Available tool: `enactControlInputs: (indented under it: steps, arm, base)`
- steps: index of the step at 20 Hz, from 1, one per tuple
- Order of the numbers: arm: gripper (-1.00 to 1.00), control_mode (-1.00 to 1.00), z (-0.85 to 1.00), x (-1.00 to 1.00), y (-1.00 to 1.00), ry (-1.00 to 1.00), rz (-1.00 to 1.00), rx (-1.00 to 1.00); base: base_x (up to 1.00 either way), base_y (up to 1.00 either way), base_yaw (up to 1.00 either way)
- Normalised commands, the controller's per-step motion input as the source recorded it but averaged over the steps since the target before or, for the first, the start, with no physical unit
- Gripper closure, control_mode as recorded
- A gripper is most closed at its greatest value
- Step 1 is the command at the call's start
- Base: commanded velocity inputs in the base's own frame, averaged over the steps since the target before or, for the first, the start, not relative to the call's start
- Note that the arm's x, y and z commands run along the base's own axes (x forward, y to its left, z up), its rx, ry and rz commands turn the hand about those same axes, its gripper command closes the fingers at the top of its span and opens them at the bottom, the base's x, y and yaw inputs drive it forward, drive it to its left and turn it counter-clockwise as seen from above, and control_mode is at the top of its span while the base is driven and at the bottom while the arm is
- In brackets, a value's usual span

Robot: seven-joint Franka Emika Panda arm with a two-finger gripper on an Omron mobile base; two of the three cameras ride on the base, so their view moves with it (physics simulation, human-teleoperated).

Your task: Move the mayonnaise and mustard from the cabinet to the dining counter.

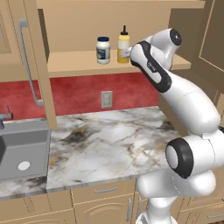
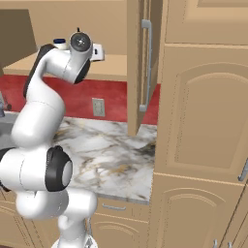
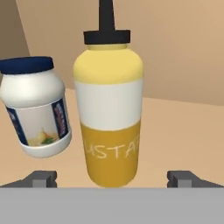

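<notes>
Up high, arm: reaching into the open cabinet (image 1: 33,65), the hand level with the shelf (image 1: 74,63)
fingers (image 3: 43,178): spread wide, one tip on each side of the mustard's base, the gap wider than the bottle; neither tip touches it and nothing is held
gripper (image 3: 113,179): just short of the mustard, pointing at its lower half
mustard (image 3: 109,113): upright on the shelf, near its front edge, straight ahead of the hand; black nozzle up, pale band round the middle
mustard, left base view (image 1: 123,46): right of the mayonnaise, the white hand just beside it on the right
mayonnaise (image 3: 37,107): just beside the mustard on the hand view's left, a narrow gap between them; it looks tilted in the hand view
mayonnaise, left base view (image 1: 103,50): upright on the shelf, toward the front edge, blue lid on
mayonnaise, right base view (image 2: 60,43): lid and top peeping out behind the arm's upper link
cabinet doors: both swung open, the left door with its long silver handle (image 1: 26,61) over the sink end, the right door (image 2: 140,63) seen edge-on
bench (image 1: 109,140): marble with dark and brown veins, below the shelf
sink (image 1: 22,153): grey, set into the bench's left end
wall: red band behind the bench with an outlet (image 1: 106,99) at its middle
</notes>
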Motion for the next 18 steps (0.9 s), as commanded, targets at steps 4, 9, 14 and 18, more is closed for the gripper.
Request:
enactControlInputs:
  steps: [4, 9, 14, 18]
  arm:
    - [-1.0, -1.0, -0.09, 0.32, 0.12, 0.01, 0.03, 0.0]
    - [-1.0, -1.0, -0.02, 0.4, 0.0, 0.02, 0.01, 0.0]
    - [-1.0, -1.0, -0.02, 0.4, 0.0, 0.02, 0.0, 0.0]
    - [-1.0, -1.0, -0.08, 0.27, 0.03, 0.03, 0.01, 0.0]
  base:
    - [0.0, 0.0, 0.0]
    - [0.0, 0.0, 0.0]
    - [0.0, 0.0, 0.0]
    - [0.0, 0.0, 0.0]
